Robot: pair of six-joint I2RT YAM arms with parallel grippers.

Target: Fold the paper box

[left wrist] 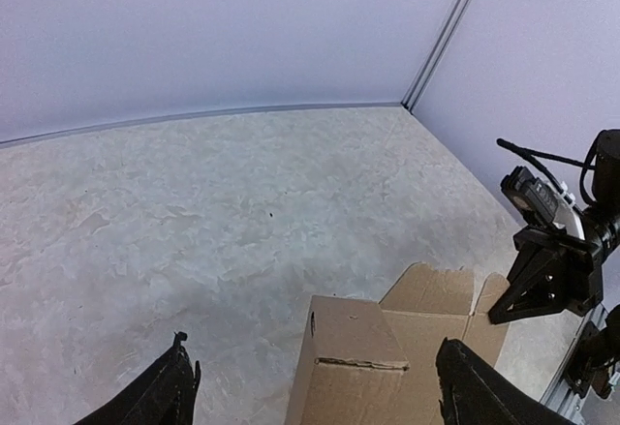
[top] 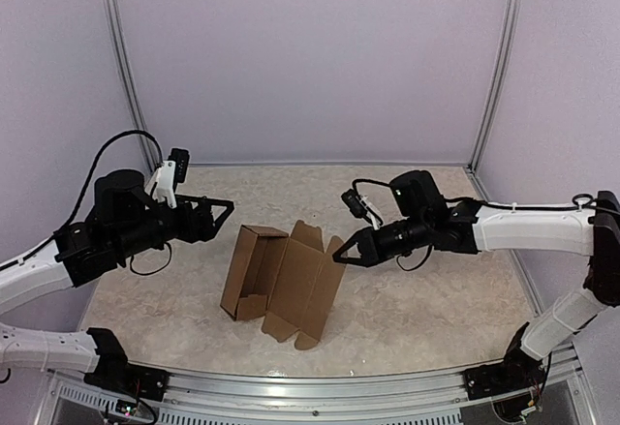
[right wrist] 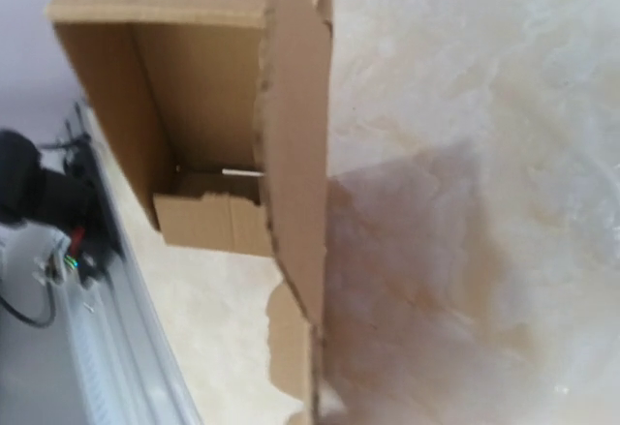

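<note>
The paper box [top: 281, 285] is brown cardboard, partly formed, and stands on its side mid-table with its open tray facing the near edge. Its lid panel and tabbed flaps spread to the right. My left gripper [top: 223, 219] hovers open just left of and above the box top [left wrist: 354, 367], touching nothing. My right gripper [top: 338, 258] is shut at the lid's upper right side flap, pinching its edge. In the right wrist view the box [right wrist: 194, 106] fills the left side. The lid [right wrist: 295, 154] runs edge-on to the bottom centre, and my own fingers are out of sight.
Lilac walls enclose the marbled tabletop [top: 426, 299] on three sides, with metal posts [top: 494, 67] in the back corners. An aluminium rail [top: 320, 386] runs along the near edge. The right arm's gripper [left wrist: 547, 275] shows at the right of the left wrist view.
</note>
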